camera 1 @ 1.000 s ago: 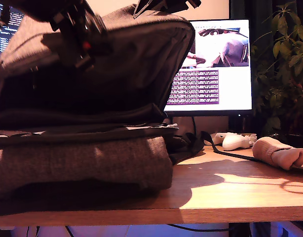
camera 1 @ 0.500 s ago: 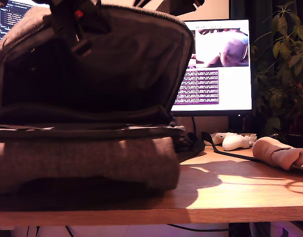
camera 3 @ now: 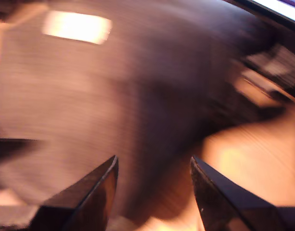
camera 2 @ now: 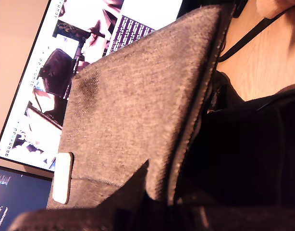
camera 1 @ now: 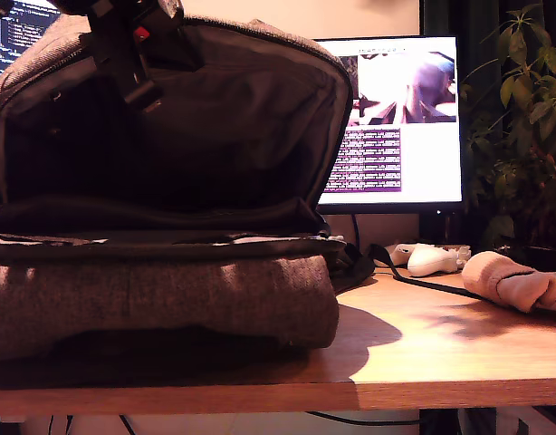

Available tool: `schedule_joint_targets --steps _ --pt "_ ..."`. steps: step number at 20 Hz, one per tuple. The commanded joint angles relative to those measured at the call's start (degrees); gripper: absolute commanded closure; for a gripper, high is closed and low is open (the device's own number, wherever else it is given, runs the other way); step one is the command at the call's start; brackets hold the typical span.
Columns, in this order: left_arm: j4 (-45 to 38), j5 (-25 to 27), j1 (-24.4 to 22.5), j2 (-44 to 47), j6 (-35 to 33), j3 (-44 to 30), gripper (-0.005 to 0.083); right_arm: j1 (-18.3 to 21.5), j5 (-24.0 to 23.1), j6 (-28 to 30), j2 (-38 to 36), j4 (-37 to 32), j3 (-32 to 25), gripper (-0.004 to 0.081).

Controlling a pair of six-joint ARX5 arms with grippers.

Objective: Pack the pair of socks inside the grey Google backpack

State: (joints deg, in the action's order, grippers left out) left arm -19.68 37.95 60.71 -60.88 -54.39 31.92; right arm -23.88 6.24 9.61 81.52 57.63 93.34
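while the grey google backpack [camera 1: 160,299] lay on the wooden table [camera 1: 423,362] with its front flap raised, its dark-lined inside faced the exterior view and the woven grey body sat flat beneath the opening. an arm's dark gripper parts [camera 1: 133,50] sat at the flap's top edge, and the flap stood upright behind them. from my first wrist view i saw the flap's outer tweed face [camera 2: 138,110] edge-on, with the small white rounded patch [camera 2: 62,177] near the far end of it and the black lining beside it; none of my first gripper's fingers showed there, so i could not tell whether they were spread or pinching the cloth. my second gripper [camera 3: 154,192] had its two dark fingers [camera 3: 92,195] apart with nothing between them, hanging over blurred grey fabric that carried a pale rectangular patch [camera 3: 76,26], with bare wood of the table just past the bag's edge.

the pair of socks [camera 1: 513,281] lay outside the backpack, well apart from it, a peach-coloured bundle on the table at the exterior view's right edge. between the backpack and the socks a black strap [camera 1: 414,276] trailed across the wood, and a white plastic gadget [camera 1: 434,259] sat behind the strap. a lit monitor [camera 1: 400,122] stood behind the backpack, and a leafy plant [camera 1: 518,127] stood beside the monitor, behind the socks.
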Motion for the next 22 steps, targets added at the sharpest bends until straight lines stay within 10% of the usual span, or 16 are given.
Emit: schedule_joint_targets --steps 1,8,22 --pt "-1.27 0.02 -0.22 0.57 -0.02 1.2 0.0798 4.0 -2.1 -7.17 1.36 2.56 -0.15 0.0341" --pt "-1.31 -0.28 -1.09 0.57 0.0 1.2 0.0798 15.72 -5.92 -9.09 10.01 4.61 -0.39 0.0341" --pt "-1.25 -2.36 -2.86 0.57 0.42 1.2 0.0798 17.31 -11.04 -3.69 31.82 -5.86 -0.39 0.0267"
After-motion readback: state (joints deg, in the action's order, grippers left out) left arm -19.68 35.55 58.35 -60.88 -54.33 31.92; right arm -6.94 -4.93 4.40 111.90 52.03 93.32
